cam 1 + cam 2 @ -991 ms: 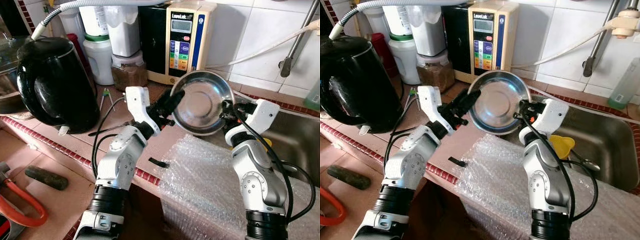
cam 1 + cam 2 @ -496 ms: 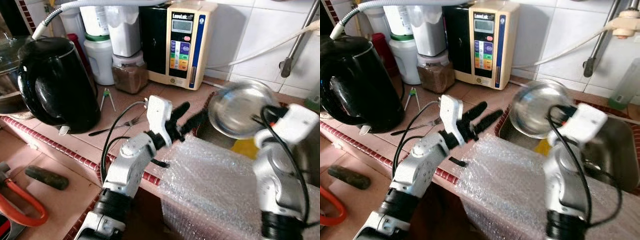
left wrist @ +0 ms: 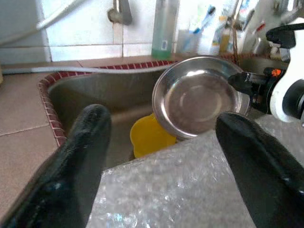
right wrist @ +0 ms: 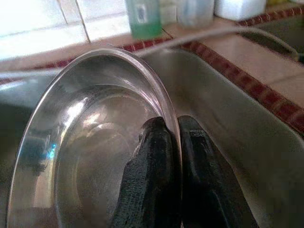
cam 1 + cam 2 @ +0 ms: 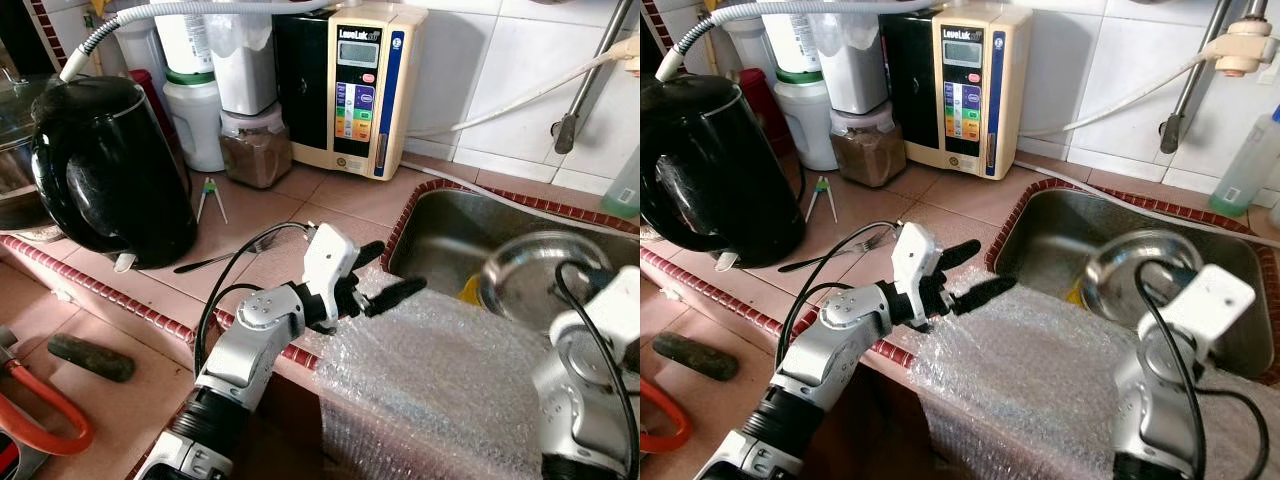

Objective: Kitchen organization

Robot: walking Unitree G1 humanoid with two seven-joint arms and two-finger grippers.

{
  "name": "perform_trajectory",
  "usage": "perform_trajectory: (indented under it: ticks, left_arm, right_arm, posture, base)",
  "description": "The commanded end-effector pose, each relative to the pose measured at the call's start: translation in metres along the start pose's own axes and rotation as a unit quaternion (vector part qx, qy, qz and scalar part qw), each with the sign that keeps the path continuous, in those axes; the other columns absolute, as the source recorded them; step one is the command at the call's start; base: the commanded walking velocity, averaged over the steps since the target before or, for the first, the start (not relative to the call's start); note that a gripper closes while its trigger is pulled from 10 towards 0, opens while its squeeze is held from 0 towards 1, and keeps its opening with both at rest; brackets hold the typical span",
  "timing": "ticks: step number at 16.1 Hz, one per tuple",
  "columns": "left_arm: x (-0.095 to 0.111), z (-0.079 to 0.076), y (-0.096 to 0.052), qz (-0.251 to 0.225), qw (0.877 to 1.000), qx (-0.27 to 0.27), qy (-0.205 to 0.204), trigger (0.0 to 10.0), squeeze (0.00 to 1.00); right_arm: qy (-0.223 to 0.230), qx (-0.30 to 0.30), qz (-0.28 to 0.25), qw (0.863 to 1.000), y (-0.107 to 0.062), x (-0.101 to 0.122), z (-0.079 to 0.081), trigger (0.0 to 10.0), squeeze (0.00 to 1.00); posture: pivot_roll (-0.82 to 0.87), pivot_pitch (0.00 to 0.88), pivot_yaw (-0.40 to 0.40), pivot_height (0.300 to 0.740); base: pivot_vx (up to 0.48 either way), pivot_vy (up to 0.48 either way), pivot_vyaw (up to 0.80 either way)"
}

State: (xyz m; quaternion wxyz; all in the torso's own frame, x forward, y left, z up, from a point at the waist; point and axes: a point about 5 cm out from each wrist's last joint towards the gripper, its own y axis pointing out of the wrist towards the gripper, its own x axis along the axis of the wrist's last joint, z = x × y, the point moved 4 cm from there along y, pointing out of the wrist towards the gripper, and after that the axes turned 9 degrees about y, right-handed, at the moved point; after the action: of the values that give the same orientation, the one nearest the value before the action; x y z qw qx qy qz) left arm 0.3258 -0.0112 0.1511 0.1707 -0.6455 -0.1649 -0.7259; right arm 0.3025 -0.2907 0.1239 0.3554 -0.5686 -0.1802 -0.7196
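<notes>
We are now holding the steel bowl [image 5: 535, 280] low over the sink [image 5: 440, 225], well to the right of where it was a second ago, when it was raised upright between our two hands in front of the water ioniser [image 5: 357, 85]. Our right hand [image 4: 168, 142] is carrying it alone, both black fingers clenched on its rim, one inside and one outside, as the right wrist view is showing plainly. Our left hand [image 5: 385, 275] has let go and is hanging released, fingers spread apart, above the far left corner of the bubble wrap [image 5: 430, 385] that is draping over the table [image 5: 290, 215] edge beside the sink.

From the head views, the bowl is looking blurred and our right wrist is covering the place where the fingers are meeting the rim, so the grasp is hard to make out there. A yellow object [image 3: 149, 135] is lying in the sink partly behind the bowl; we cannot tell what it is. The left wrist view is showing it more fully.

The black kettle [image 5: 105, 165] is standing on the table at the far left, with a fork [image 5: 225, 255] lying near it.
</notes>
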Motion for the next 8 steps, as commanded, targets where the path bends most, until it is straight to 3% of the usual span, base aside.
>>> perform_trajectory:
  ticks: [1, 2, 3, 8]
  left_arm:
    - [-0.003, -0.004, 0.000, 0.008, 1.000, -0.012, 0.012, 10.0, 1.00]
    - [-0.003, -0.004, 0.000, 0.011, 1.000, -0.014, 0.016, 10.0, 1.00]
    - [-0.005, -0.007, 0.001, 0.025, 0.998, -0.029, 0.048, 10.0, 1.00]
    - [-0.006, -0.007, 0.001, 0.028, 0.998, -0.026, 0.048, 10.0, 1.00]
  right_arm:
    - [-0.006, -0.013, 0.015, 1.000, -0.001, -0.007, -0.003, 4.2, 1.00]
    - [-0.017, -0.021, 0.026, 0.999, -0.001, -0.012, -0.006, 10.0, 1.00]
    - [-0.005, -0.033, 0.048, 0.998, -0.004, -0.023, -0.010, 10.0, 1.00]
    - [-0.009, -0.044, 0.059, 0.997, -0.008, -0.029, -0.012, 10.0, 1.00]
  posture:
    - [0.00, 0.000, 0.033, 0.740]
    - [0.00, 0.000, 0.036, 0.740]
    - [0.00, 0.000, 0.036, 0.740]
    - [0.00, 0.000, 0.039, 0.740]
  base:
    - [0.000, 0.000, 0.00]
    - [0.000, 0.000, 0.00]
    - [0.000, 0.000, 0.00]
    - [0.000, 0.000, 0.00]
